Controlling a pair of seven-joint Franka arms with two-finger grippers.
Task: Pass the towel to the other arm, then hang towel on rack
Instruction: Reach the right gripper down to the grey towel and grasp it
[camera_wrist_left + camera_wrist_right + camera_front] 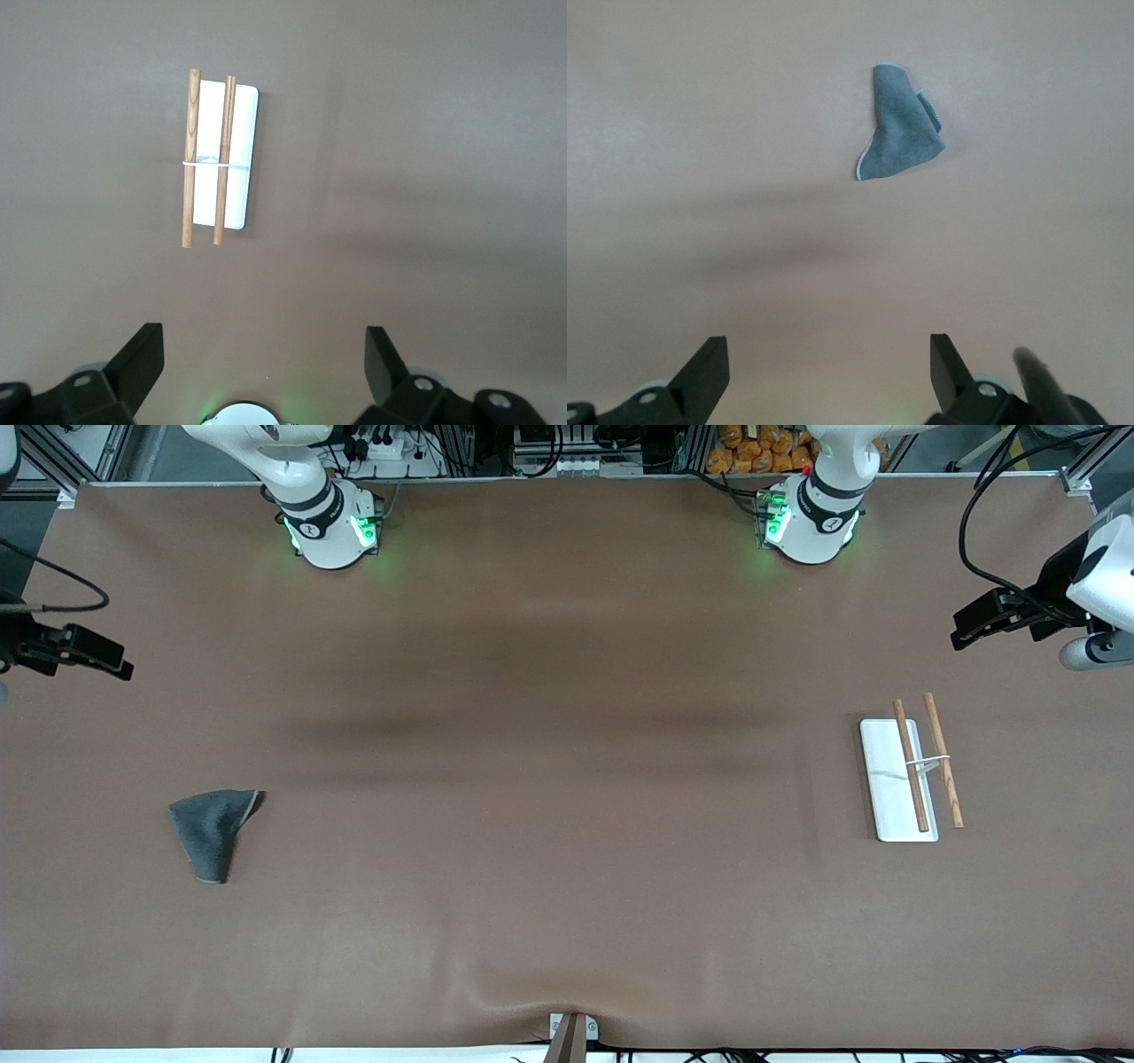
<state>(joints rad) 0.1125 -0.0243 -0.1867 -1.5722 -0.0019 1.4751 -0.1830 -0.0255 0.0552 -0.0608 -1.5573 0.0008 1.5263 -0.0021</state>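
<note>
The towel [213,833], a small dark grey cloth bunched into a wedge, lies on the brown table toward the right arm's end. In the right wrist view the towel [899,124] is well away from my right gripper [828,343], which is open and empty. The right gripper [111,662] hangs at the table's edge. The rack [912,775], a white base with two wooden rods on a wire stand, sits toward the left arm's end. My left gripper [264,336] is open and empty, up in the air apart from the rack [213,159]. The left gripper [970,627] hovers at that end's edge.
Both arm bases [328,527] [811,527] stand along the table edge farthest from the front camera. A small metal mount [571,1035] sits at the nearest edge, where the brown mat [567,824] wrinkles slightly. Cables hang by the left arm [974,531].
</note>
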